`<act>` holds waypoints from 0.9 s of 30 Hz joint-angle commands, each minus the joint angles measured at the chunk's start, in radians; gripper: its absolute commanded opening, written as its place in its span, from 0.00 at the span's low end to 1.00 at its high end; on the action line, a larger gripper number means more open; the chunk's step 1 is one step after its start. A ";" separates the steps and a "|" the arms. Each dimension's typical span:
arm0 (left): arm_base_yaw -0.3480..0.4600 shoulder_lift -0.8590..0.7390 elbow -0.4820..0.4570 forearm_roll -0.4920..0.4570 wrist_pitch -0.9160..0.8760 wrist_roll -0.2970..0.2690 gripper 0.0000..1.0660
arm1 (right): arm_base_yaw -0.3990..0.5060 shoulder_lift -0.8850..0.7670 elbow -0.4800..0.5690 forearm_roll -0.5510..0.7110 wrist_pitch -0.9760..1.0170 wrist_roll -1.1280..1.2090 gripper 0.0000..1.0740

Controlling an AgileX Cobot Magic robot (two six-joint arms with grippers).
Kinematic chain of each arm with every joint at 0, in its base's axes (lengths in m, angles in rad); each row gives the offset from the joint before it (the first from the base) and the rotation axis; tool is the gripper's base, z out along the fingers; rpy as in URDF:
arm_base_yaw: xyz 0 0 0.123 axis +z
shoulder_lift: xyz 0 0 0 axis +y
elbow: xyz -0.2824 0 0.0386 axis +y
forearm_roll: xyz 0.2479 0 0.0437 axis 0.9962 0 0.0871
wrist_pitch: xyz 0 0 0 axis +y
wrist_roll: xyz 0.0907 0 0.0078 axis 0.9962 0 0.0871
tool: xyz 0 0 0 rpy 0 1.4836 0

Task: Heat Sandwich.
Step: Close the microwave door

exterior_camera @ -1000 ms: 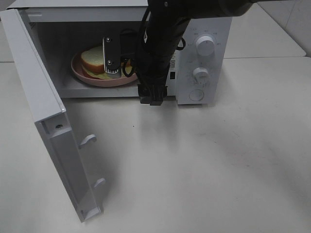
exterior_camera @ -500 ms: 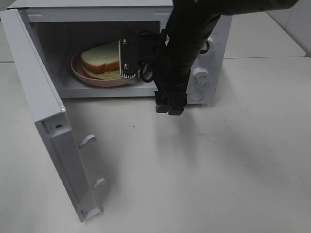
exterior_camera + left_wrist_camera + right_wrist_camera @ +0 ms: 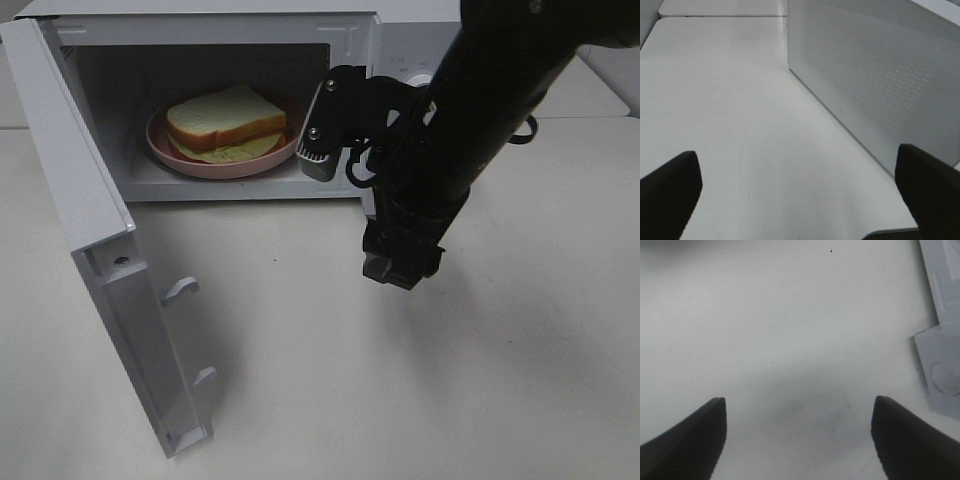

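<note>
The sandwich (image 3: 225,115), white bread with pale green filling, lies on a round pink plate (image 3: 165,150) inside the open microwave (image 3: 200,30). My right gripper (image 3: 398,268) hangs outside the oven, in front of its right part, pointing down at the table. In the right wrist view it (image 3: 798,400) is open, with bare table between its dark fingers. My left gripper (image 3: 797,152) is open and empty in the left wrist view, low over the table beside the microwave's perforated open door (image 3: 880,75). It is out of the high view.
The microwave door (image 3: 70,170) stands swung out to the left, reaching toward the table's front edge; part of the control panel shows in the right wrist view. My right arm covers most of the control panel. A second white table (image 3: 715,7) adjoins behind.
My right arm has drawn back out of the microwave opening, to the right and toward the front, uncovering the sandwich and plate. Its jaws stay open. The sandwich has not moved.
</note>
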 commanded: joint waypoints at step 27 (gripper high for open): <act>0.000 -0.025 0.002 0.000 -0.012 0.002 0.97 | 0.000 -0.467 0.392 0.007 0.124 0.563 0.71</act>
